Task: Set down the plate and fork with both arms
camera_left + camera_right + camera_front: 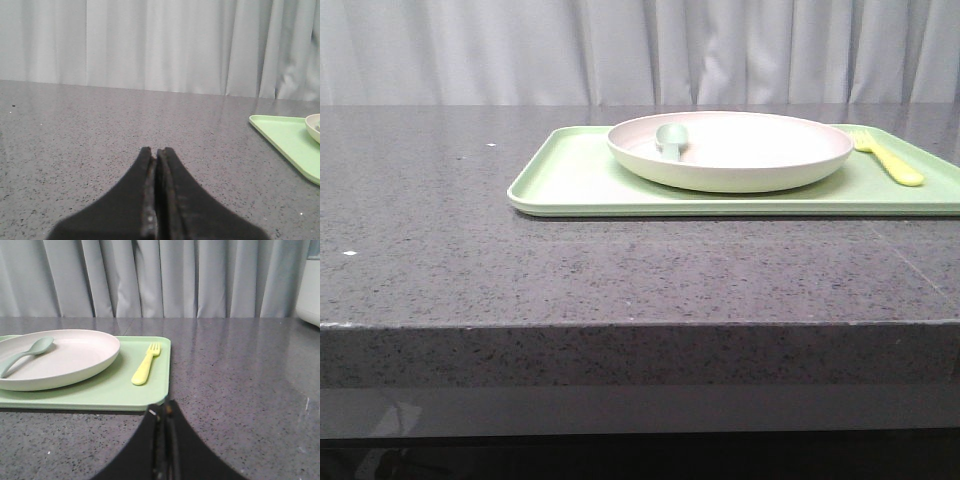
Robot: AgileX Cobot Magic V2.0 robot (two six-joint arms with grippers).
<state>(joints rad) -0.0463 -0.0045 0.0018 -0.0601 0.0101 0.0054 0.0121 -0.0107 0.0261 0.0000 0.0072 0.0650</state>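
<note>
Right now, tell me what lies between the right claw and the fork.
In the right wrist view: bare tabletop, then the tray rim, between right claw and fork.

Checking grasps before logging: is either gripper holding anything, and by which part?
Nothing is held. The left gripper and right gripper have shut jaws over bare tabletop; the small pale yellow plastic fork lies untouched.

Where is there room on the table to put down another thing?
The widest bare stretch is the grey counter left of the green tray. Another free strip runs along the near edge in front of the tray. The tray's left end is bare too. Its right end is crowded: the plate with the spoon fills the middle, and the fork lies beside it.
</note>
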